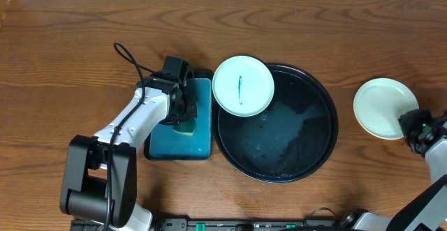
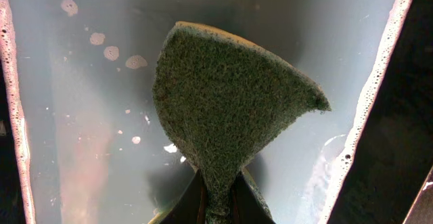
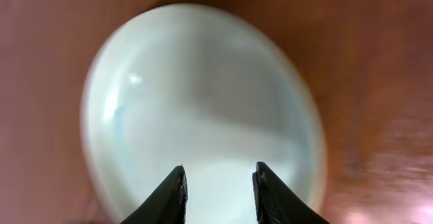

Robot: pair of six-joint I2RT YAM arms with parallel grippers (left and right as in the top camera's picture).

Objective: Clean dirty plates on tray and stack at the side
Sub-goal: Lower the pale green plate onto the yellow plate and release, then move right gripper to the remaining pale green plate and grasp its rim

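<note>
Brown wood-grain tabletop [image 1: 70, 49] carries everything. The left pincer [image 2: 216, 191] is pressed together on the narrow end of a dark green sponge [image 2: 223, 95], which fans out over the wet, soapy floor of the teal tray [image 1: 201, 146]; overhead, that pincer [image 1: 183, 109] sits over the teal tray's middle. Just right of it lies the black tray [image 1: 276, 179], its floor wet. A pale plate with a teal scribble [image 1: 243, 84] rests tilted over the black tray's upper-left rim. The right pincer [image 3: 218, 173] stands spread, pinching nothing, its tips over the near edge of a clean pale plate [image 3: 203, 95]. That clean plate [image 1: 380, 107] lies on the bare wood well right of the black tray, the right pincer [image 1: 412, 128] at its lower-right edge.
</note>
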